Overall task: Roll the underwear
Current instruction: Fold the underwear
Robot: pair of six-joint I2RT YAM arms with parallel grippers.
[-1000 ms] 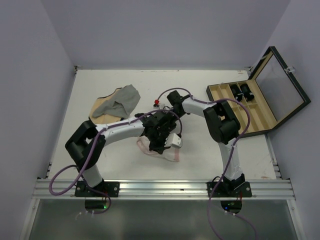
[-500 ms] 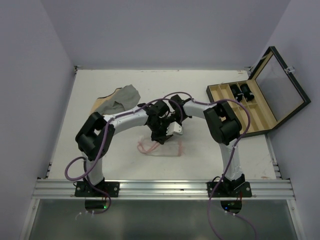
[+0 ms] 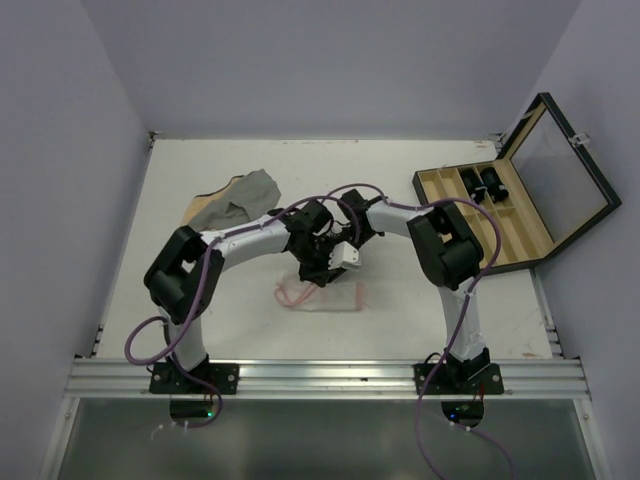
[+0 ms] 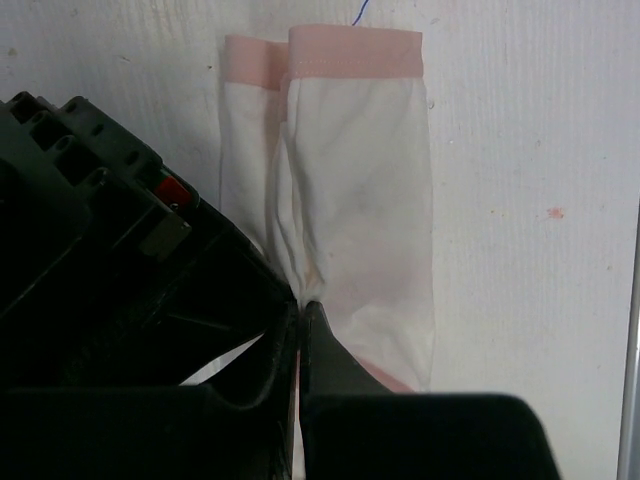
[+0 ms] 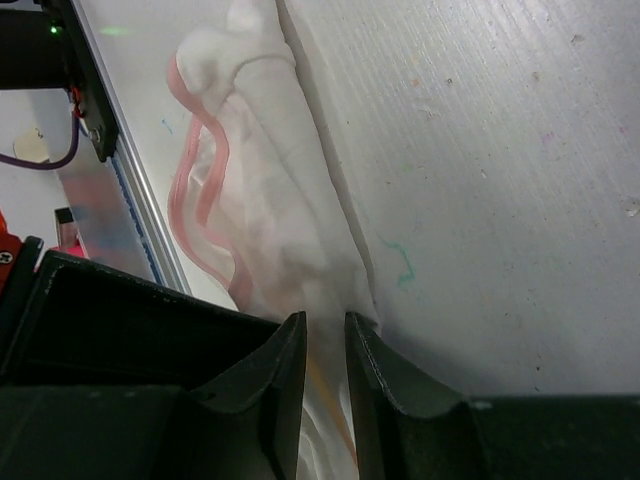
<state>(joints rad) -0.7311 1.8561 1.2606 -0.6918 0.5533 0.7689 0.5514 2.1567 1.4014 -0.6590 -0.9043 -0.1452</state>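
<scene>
At the middle of the worktop, the left gripper pinches the pink-trimmed white underwear, fingers together; the right gripper is part open at a bunched fold of it.

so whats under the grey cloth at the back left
A tan cloth lies under the grey cloth, its edge showing at the left. How far it runs beneath is covered.
</scene>
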